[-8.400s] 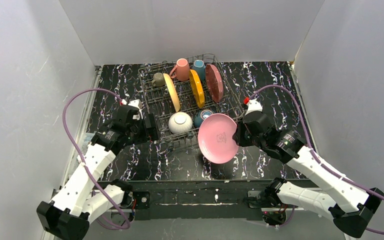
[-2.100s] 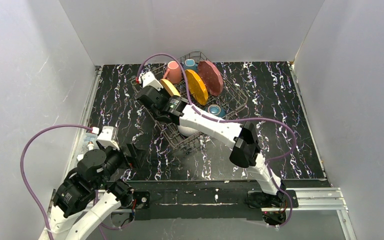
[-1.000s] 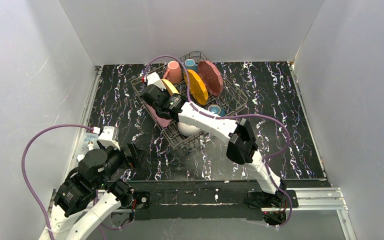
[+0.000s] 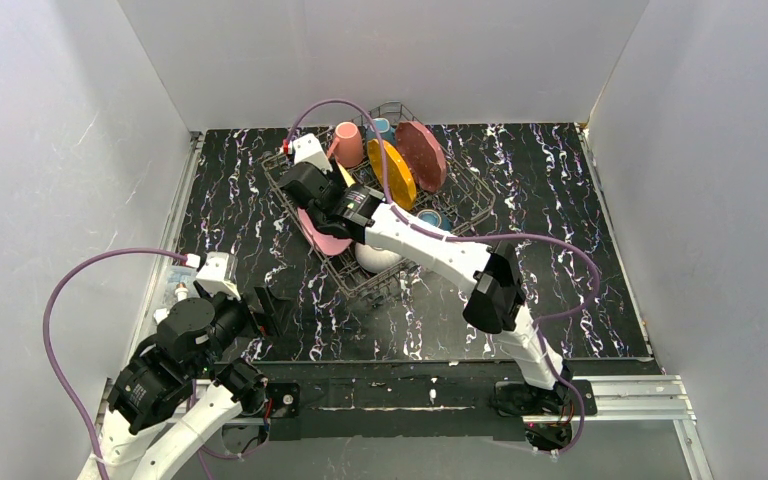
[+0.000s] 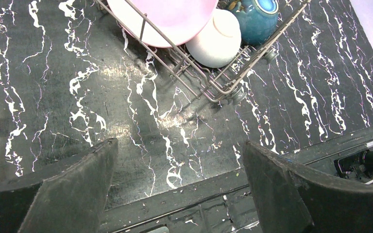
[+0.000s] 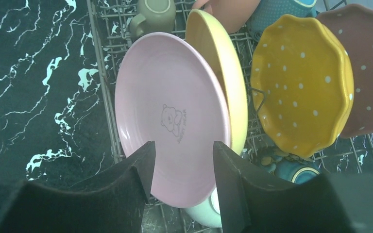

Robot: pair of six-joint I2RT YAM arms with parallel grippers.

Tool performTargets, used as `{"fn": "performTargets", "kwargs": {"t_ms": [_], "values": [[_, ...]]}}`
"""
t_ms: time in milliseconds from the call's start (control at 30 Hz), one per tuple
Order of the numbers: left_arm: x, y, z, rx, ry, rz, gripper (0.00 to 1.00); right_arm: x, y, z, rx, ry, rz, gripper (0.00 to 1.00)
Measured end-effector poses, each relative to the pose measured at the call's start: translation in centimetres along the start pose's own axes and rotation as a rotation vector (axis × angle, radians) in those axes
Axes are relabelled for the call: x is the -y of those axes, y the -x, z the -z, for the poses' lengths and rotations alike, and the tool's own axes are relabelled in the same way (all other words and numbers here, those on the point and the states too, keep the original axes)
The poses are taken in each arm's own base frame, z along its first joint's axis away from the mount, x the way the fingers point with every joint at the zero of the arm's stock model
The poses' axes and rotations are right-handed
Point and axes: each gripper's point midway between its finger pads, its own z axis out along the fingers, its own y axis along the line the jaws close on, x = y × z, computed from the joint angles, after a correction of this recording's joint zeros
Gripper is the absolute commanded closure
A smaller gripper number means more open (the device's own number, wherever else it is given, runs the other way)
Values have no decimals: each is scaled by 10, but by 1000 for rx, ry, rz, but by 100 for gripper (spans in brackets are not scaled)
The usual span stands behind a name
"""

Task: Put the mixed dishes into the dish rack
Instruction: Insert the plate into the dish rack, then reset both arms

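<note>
At the near left, the left gripper (image 5: 178, 145) hangs over the bare counter (image 5: 53, 73). Its jaws are spread wide and grasp nothing. It has no part in this step and does best to keep clear.

Further right, the right gripper (image 6: 183, 145) is over the left end of the dish rack (image 6: 103, 87). Its jaws are parted and released, with one on either side of the lower rim of the pink plate (image 6: 170, 116). The plate stands on edge inside the rack, just beside the side wire, and leans right against the tan plate (image 6: 223, 82). The orange plate (image 6: 301, 82) stands in the next row.

The step in hand looks like the letting-go. To do it well, the jaws should open a little wider, then lift straight back along their own line so neither pad drags the rim. The plate's foot is hidden, so whether it sits between tines cannot be told. A slow retreat would show any slip leftward.
</note>
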Motion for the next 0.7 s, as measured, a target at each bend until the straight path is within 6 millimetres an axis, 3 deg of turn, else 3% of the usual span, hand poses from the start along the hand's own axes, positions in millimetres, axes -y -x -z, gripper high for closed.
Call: {"fn": "performTargets", "kwargs": {"t_ms": [433,700], "values": [[0,0,-1,-3,2,-1,2,-1,15,25,36,27,-15,41],[0,-5,-8,-50,22,-13,2,15,12,64,28,101,-21,31]]}}
